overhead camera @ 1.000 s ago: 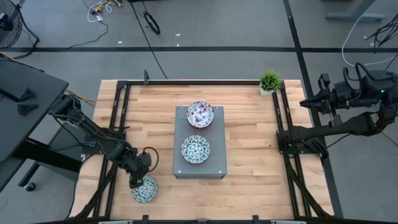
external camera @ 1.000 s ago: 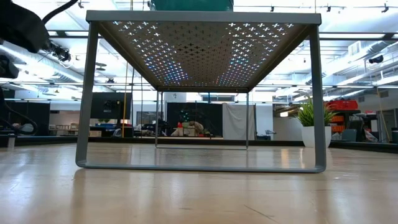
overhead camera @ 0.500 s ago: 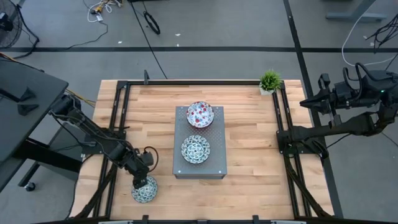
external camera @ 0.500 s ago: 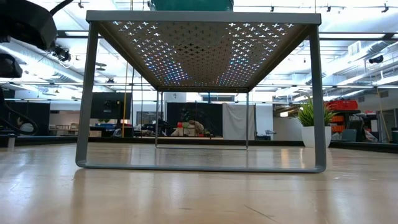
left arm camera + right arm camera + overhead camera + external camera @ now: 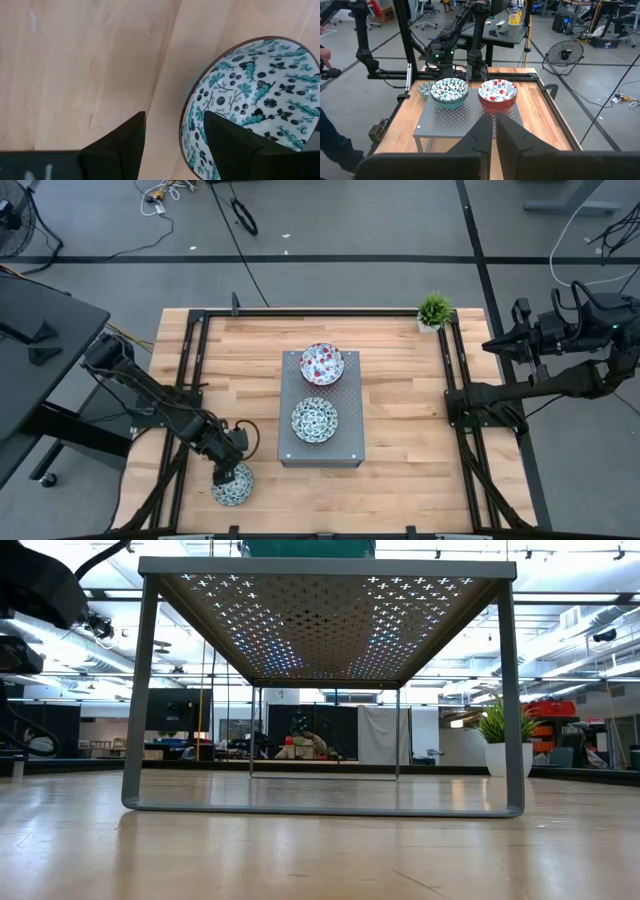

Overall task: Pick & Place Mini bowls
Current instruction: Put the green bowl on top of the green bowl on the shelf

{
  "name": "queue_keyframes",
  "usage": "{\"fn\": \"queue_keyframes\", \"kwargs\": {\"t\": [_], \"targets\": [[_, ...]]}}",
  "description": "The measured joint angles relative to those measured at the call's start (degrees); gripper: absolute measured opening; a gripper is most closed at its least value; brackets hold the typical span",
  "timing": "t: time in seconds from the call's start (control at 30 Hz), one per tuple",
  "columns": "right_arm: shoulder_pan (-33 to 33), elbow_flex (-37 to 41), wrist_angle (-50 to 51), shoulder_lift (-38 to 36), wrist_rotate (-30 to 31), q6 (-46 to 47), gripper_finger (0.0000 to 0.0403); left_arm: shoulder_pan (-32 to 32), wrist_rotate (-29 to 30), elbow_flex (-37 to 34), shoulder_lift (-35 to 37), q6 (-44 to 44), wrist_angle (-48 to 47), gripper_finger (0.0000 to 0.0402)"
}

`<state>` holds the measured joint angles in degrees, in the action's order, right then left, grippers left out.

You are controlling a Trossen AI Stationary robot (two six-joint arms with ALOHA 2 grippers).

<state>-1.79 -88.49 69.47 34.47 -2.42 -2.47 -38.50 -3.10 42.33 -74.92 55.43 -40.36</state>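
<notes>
— Looking at the near-left corner of the wooden table (image 5: 400,430): where is the small round white ceramic bowl with blue-green pattern (image 5: 232,483)?

— Directly under the left gripper (image 5: 221,476), whose spread fingers (image 5: 227,137) straddle its rim.

— And the right gripper (image 5: 493,131)?

— Closed, empty, parked well off at the right edge.

Bright, even overhead light; soft shadows
</notes>
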Motion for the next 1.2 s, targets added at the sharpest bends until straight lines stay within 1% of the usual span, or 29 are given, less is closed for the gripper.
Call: {"fn": "queue_keyframes", "kwargs": {"t": [0.17, 0.5, 0.93, 1.2], "targets": [[0.0, 0.0, 0.0, 0.0, 0.0, 0.0, 0.0029, 0.0, -1.4, 0.0, -1.5, -1.1, 0.5, 0.0204], [0.0, 0.0, 0.0, 0.0, 0.0, 0.0, 0.0029, 0.0, -1.6, 0.0, -4.0, -2.1, 0.6, 0.0202], [0.0, 0.0, 0.0, 0.0, 0.0, 0.0, 0.0029, 0.1, -2.5, 0.0, -4.0, -2.2, 0.6, 0.0142], [0.0, 0.0, 0.0, 0.0, 0.0, 0.0, 0.0029, 0.1, -3.2, 0.0, -4.0, -2.3, 0.6, 0.0131]]}}
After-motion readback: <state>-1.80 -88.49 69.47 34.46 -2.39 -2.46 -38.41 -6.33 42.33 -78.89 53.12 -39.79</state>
